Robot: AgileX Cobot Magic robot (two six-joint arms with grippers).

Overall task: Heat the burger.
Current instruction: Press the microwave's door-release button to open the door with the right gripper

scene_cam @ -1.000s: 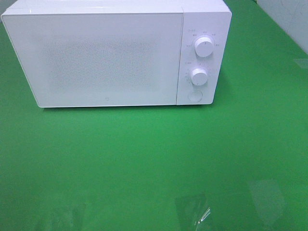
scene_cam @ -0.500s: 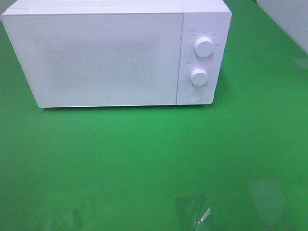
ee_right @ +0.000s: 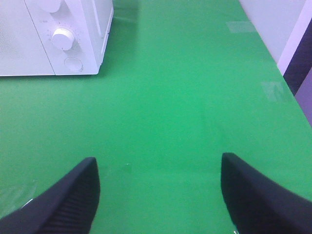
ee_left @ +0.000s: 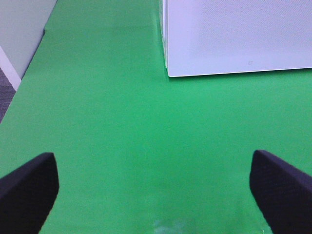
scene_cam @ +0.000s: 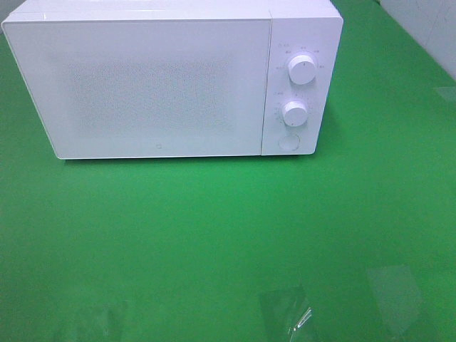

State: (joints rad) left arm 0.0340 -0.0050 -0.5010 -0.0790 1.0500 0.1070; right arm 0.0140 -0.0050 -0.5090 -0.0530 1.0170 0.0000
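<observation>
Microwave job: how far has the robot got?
Done: nothing certain. The microwave is shut and opaque; no burger shows on the green table, so it may be inside. In hand: nothing; the left gripper and right gripper hang open, empty. Left: unclear, probably opening the door.

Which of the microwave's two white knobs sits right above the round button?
The lower knob, just above the round button; the upper knob sits higher on the microwave, farther from it.

no legible text anywhere, faint grey markings ringing upper knob [scene_cam: 302, 70] and lower knob [scene_cam: 294, 112] on microwave [scene_cam: 171, 28], upper right of frame, too small to read, tiny logo mark [scene_cam: 157, 149] low on door [scene_cam: 142, 85], unreadable
</observation>
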